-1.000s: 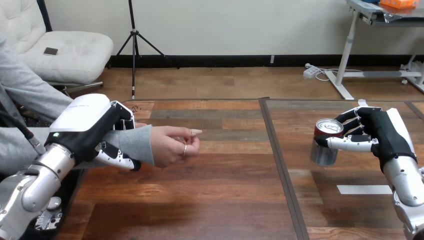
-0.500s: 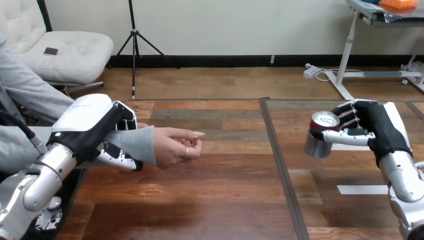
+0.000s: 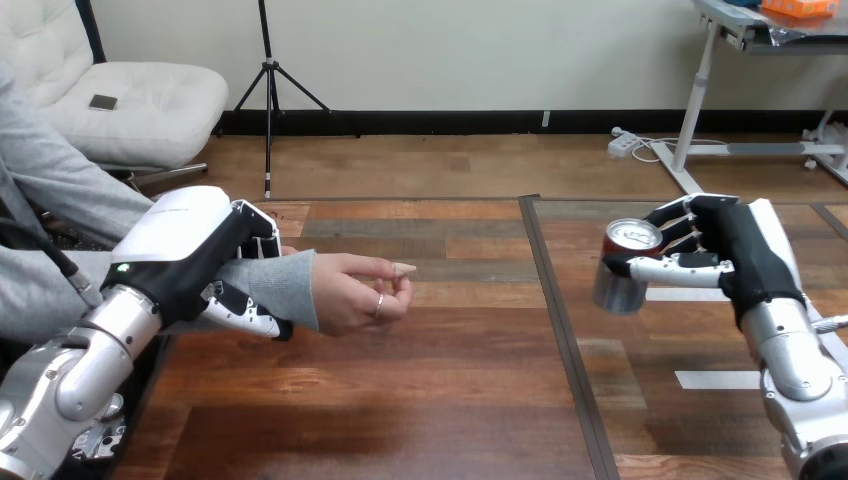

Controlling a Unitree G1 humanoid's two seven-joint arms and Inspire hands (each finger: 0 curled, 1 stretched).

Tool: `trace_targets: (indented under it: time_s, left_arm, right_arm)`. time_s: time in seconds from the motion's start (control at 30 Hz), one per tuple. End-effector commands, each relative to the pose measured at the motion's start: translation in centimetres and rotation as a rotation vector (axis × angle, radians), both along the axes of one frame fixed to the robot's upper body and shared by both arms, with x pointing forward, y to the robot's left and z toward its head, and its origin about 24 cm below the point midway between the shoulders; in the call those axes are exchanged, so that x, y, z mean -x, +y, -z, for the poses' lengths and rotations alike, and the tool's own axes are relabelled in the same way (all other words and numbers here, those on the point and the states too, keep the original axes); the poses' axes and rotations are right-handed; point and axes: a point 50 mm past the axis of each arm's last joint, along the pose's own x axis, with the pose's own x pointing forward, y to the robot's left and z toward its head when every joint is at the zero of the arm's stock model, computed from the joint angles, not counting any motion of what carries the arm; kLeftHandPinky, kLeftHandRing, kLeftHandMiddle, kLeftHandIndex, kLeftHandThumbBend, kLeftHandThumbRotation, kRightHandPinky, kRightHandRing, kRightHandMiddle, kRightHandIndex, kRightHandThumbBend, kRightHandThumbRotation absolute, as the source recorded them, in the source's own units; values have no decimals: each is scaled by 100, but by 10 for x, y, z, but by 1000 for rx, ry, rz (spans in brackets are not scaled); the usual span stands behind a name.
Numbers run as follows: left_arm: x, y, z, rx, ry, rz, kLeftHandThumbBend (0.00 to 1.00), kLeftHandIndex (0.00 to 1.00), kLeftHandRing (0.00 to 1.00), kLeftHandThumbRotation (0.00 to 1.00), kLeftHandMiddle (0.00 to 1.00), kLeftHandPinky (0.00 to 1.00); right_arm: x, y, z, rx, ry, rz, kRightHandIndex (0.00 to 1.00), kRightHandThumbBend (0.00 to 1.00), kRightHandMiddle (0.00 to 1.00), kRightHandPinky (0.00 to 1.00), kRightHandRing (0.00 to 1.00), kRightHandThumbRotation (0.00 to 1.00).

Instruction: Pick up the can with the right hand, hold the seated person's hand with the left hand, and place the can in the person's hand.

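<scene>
Over our wooden surface (image 3: pixel 420 400), our right hand (image 3: pixel 748 255) clamps the can (image 3: pixel 613 288) at right. Our left hand (image 3: pixel 188 242) grips the person's wrist (image 3: pixel 285 287).

My left hand (image 3: pixel 190 250) was black with a white shell on its back; my right hand (image 3: pixel 735 255) matched, with its fingers (image 3: pixel 675 216) banded black and white. The can (image 3: pixel 622 268) was silver, red under its rim. The surface (image 3: pixel 430 380) was brown and reddish wood-grain planks, with a dark seam (image 3: pixel 560 330) and a white strip (image 3: pixel 718 379).
</scene>
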Motion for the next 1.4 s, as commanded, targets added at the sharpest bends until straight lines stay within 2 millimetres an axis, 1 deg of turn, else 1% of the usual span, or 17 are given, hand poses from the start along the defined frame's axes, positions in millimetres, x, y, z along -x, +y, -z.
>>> trace_targets:
  time_s: [0.0,0.17,0.47,0.77,0.97,1.13,1.37]
  left_arm:
    - [-14,-22,-30,69,-127,53,76,27,21,0,27,16]
    - [-15,-26,-30,70,-124,53,75,27,22,0,28,17]
    - [-16,-32,-28,102,-117,62,74,28,22,0,28,17]
    - [-16,-35,-27,98,-107,72,77,29,23,0,29,18]
    - [-14,-34,-27,98,-102,74,80,30,24,0,30,19]
    - [-14,-33,-26,92,-100,73,82,31,25,0,31,20]
    - [-14,-31,-27,77,-83,70,82,31,26,0,31,21]
  right_arm:
    - [-27,20,-49,-14,-195,-58,44,79,41,35,36,0]
    - [-28,24,-50,-25,-203,-77,44,78,41,33,36,0]
    - [-30,31,-49,-60,-203,-95,44,77,41,35,37,0]
    - [-30,34,-49,-60,-205,-103,43,77,42,37,38,0]
    - [-30,34,-48,-65,-202,-102,43,77,41,36,38,0]
    - [-30,33,-47,-66,-198,-95,43,77,42,37,38,0]
    - [-29,32,-46,-53,-193,-91,43,77,42,38,39,0]
